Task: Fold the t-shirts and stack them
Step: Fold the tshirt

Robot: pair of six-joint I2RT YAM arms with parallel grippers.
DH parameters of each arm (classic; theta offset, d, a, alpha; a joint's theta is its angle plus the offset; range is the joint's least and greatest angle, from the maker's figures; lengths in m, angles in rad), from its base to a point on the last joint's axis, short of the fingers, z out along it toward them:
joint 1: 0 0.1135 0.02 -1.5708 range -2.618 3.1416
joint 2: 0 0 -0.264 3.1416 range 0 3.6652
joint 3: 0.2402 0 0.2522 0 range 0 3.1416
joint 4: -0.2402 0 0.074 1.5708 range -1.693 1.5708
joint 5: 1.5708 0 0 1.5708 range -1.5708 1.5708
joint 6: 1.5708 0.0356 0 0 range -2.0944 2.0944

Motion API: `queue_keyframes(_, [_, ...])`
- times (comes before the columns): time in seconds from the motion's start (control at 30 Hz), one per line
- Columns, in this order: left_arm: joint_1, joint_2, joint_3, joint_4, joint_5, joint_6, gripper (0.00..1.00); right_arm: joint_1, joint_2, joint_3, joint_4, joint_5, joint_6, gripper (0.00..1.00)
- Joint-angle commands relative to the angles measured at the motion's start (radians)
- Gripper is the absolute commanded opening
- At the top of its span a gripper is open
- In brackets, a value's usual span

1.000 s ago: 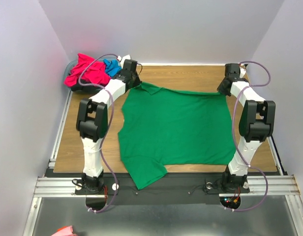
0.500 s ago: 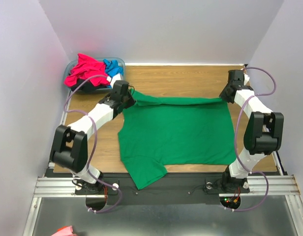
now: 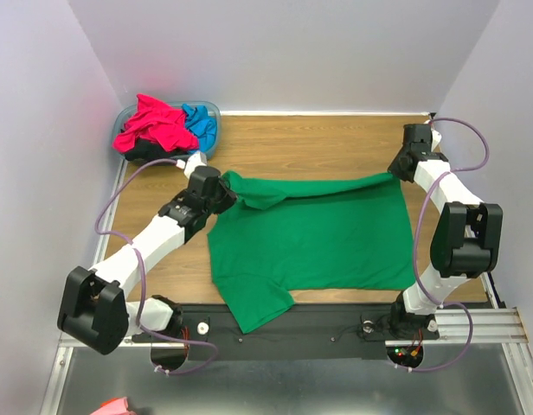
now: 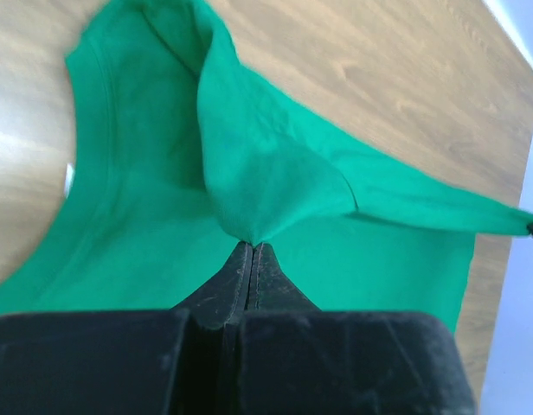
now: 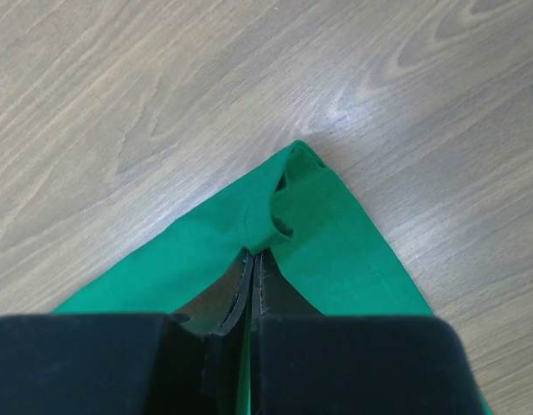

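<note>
The bright green t-shirt [image 3: 310,233] lies spread on the wooden table, its near sleeve hanging over the front edge. My left gripper [image 3: 221,188] is shut on its far left corner [image 4: 266,181] and holds the cloth lifted. My right gripper [image 3: 400,171] is shut on the far right corner [image 5: 292,207], well above the wood. The far edge of the shirt is stretched between them and folds toward the near side. A magenta-pink shirt [image 3: 150,124], a bright blue shirt [image 3: 200,121] and a dark one under them lie bunched at the back left.
A translucent blue plastic basin [image 3: 211,107] holds the bunched shirts in the far left corner. Bare wood [image 3: 318,143] lies behind the green shirt. White walls close in the sides and back. A metal rail runs along the table's front.
The left gripper has pulled the shirt's far edge toward the near side. The left arm moved much further, swinging toward the near side and to the left; the right moved slightly.
</note>
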Motion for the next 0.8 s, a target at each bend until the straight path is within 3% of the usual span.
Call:
queue_keyframes(0.0, [-0.055,-0.045,-0.060,-0.032,-0.027,-0.081,0.00,-0.006,-0.039,-0.016,0.010,0.017,-0.020,0.01])
queue_keyframes(0.3, [-0.147,-0.106,-0.207,-0.081,-0.050,-0.240,0.00,-0.006,-0.019,-0.064,0.011,0.014,-0.020,0.03])
queue_keyframes(0.5, [-0.163,-0.120,-0.262,-0.091,-0.016,-0.250,0.00,-0.006,-0.004,-0.072,0.007,0.017,-0.026,0.06])
queue_keyframes(0.63, [-0.190,-0.151,-0.259,-0.131,-0.012,-0.239,0.40,-0.006,-0.014,-0.086,-0.001,0.029,-0.028,0.20])
queue_keyframes(0.7, [-0.196,-0.191,-0.253,-0.165,-0.015,-0.231,0.53,-0.006,-0.028,-0.087,-0.019,0.046,-0.023,0.27])
queue_keyframes(0.77, [-0.199,-0.243,-0.244,-0.193,-0.047,-0.208,0.57,-0.006,-0.048,-0.092,-0.028,0.074,-0.022,0.50])
